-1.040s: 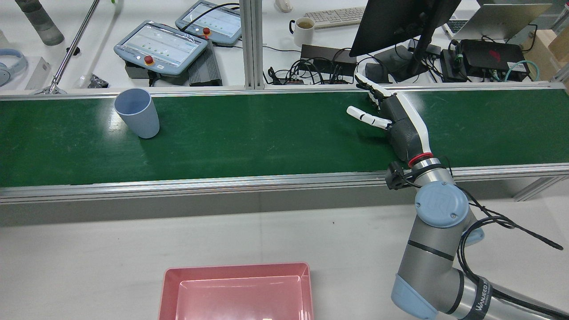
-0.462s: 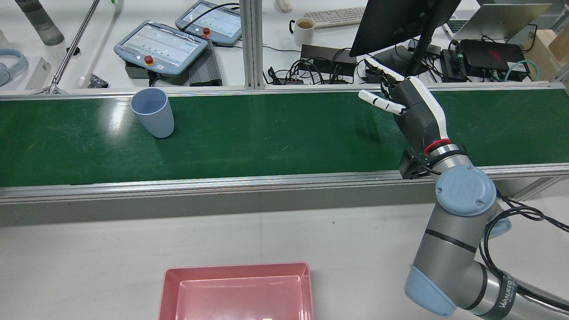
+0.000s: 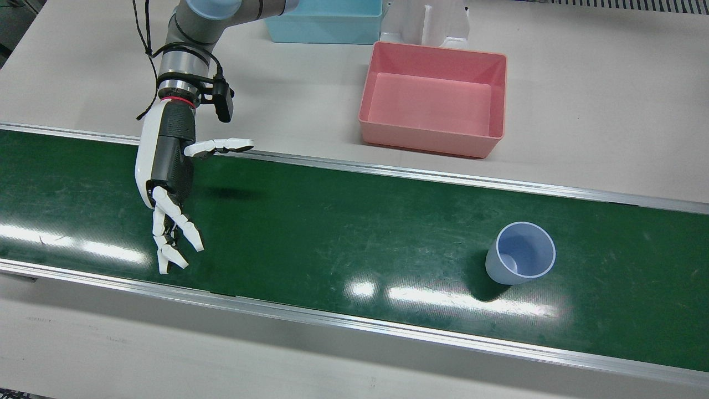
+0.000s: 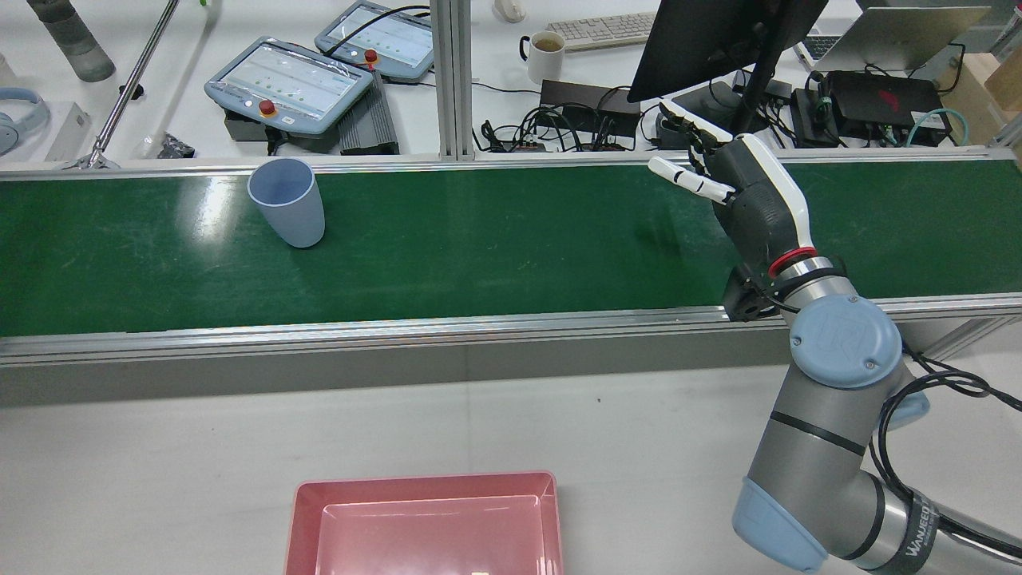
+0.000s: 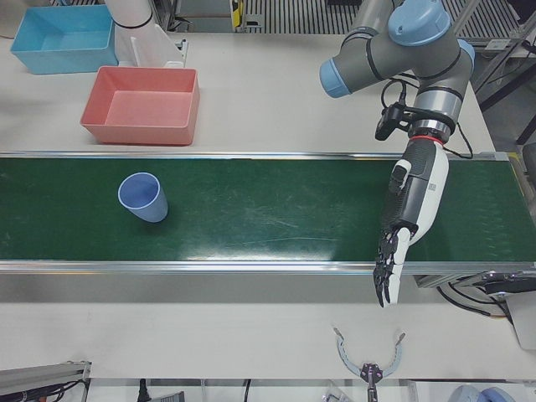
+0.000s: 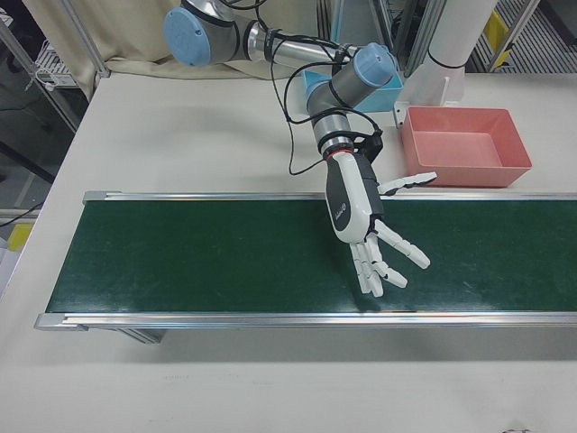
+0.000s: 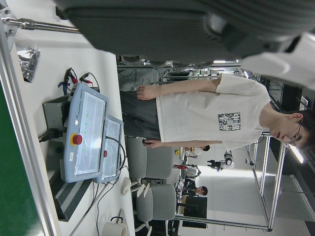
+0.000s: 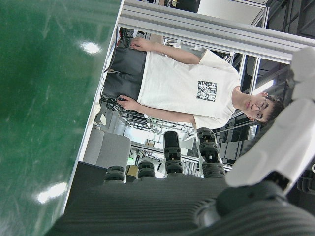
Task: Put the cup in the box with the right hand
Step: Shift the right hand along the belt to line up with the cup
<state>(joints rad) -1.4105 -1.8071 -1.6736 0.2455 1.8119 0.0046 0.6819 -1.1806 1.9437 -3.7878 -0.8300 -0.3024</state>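
so the step here looks like the reach; the right hand (image 3: 169,183) hangs above the green belt (image 3: 343,221) and the blue cup (image 3: 520,253) stands upright on that belt, well apart from it, mouth up; I'd come in from the side at mid-height, thumb on one wall and fingers (image 3: 171,238) on the other, and close gently since a light cup could tip; hand is spread wide, holding and touching nothing; pink box (image 3: 435,100) sits off the belt, empty
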